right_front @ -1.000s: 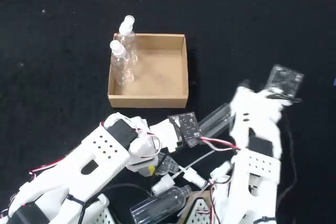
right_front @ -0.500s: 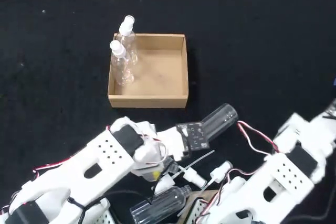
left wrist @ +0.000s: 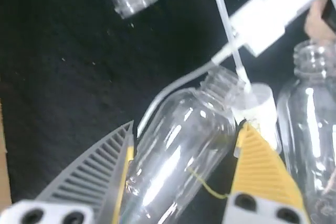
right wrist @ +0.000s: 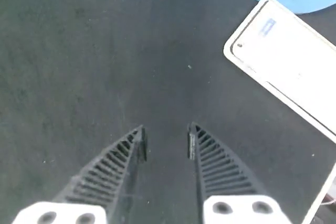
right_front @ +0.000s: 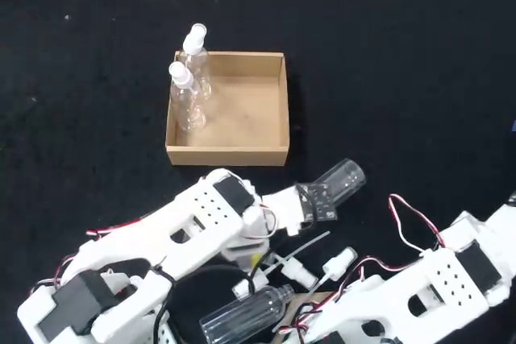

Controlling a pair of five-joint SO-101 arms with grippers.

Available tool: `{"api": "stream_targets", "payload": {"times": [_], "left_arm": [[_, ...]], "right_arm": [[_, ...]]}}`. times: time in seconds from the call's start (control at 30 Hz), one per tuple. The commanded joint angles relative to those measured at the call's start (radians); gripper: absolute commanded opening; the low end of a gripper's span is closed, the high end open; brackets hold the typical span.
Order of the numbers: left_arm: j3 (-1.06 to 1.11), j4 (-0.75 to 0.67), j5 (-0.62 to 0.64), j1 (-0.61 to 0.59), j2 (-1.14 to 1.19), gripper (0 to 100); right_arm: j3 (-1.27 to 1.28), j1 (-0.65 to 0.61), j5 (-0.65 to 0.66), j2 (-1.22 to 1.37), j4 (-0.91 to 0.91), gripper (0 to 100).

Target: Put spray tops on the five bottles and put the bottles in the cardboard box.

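Black cloth covers the surface (right_front: 419,62), and the cardboard box (right_front: 228,153) on it has 2 capped bottles (right_front: 185,102) standing at one side. What could go wrong, I judge, is the uncapped bottle (left wrist: 178,145) twisting or sliding out of a pinch. It is round, slick and still to be held across its body, so a push on the neck from a spray top (right_front: 294,267) might turn it. The top's thin tube could also miss the narrow neck and bend. Both arms crowd the loose parts (another bottle (right_front: 246,316) lies just beside them), so a sweep might roll it away. The left hand (left wrist: 186,129) is open around the uncapped bottle, 1 finger on each side. The right hand (right wrist: 165,135) is slightly spread and holds nothing, above bare cloth near a flat white device (right wrist: 294,77), well apart from the tops.
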Motion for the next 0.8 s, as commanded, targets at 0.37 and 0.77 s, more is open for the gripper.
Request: {"api": "stream_targets", "payload": {"times": [0.37, 0.77], "left_arm": [[0.01, -0.034, -0.011, 0.044, 0.012, 29], [0.03, -0.031, -0.051, 0.004, 0.0, 28]], "right_arm": [[-0.007, 0.028, 0.012, -0.002, -0.005, 12.3], [-0.007, 0.026, 0.012, -0.002, -0.005, 12.3]]}}
